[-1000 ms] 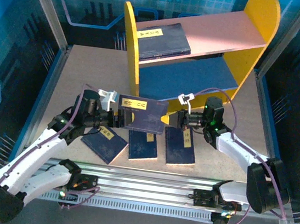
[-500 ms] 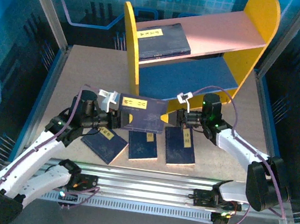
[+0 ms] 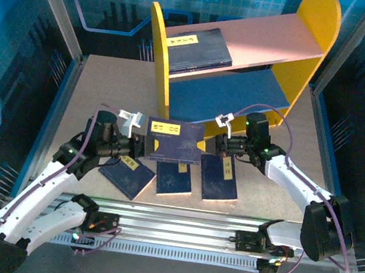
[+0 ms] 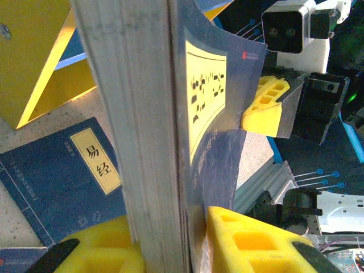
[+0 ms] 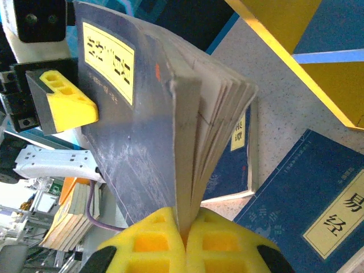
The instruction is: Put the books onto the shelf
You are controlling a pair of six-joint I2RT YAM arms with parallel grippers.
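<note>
one blue book [image 3: 174, 141] hangs on edge in the air just in front of the shelf [image 3: 160, 59], probably so it can slide onto a board. the left jaws are clamped on one end and the right jaws pinch the other, where pages fan, sharing its weight. another book [image 3: 197, 47] lies on the shelf's pink board. three more books [image 3: 175, 178] lie on the bench [image 3: 102, 85], farther in front.

five navy books [image 3: 176, 177], one shelf [image 3: 161, 53], one left gripper [image 3: 142, 146], one right gripper [image 3: 209, 145].
</note>
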